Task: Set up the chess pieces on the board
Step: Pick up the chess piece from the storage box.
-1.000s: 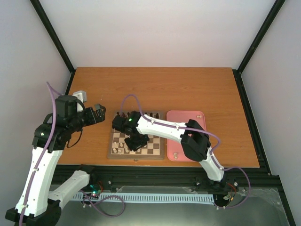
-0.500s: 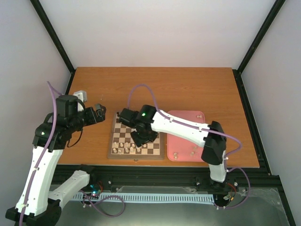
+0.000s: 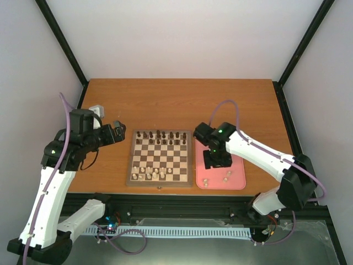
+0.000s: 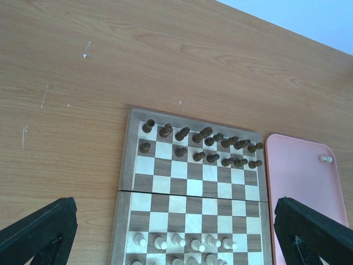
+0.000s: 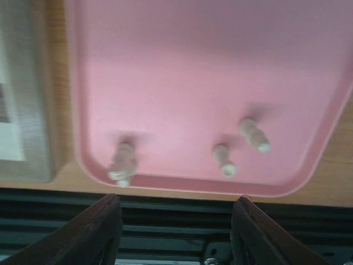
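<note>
The cream-white chess pieces (image 3: 149, 176) stand in the two rows at the 6 o'clock edge of the board (image 3: 176, 183). Dark brown chessmen (image 3: 162, 137) fill the rows at 12 o'clock. Three more white pieces (image 5: 223, 159) rest in the pink tray (image 3: 240, 178), near its 6 o'clock rim. The tray lies just beside the board at 3 o'clock.

The right gripper (image 3: 215, 164) hangs over the tray, jaws about half open, holding nothing. The left gripper (image 3: 117, 132) hovers over the wooden table (image 3: 182, 105) at the board's 10 o'clock, spread fully and empty.
</note>
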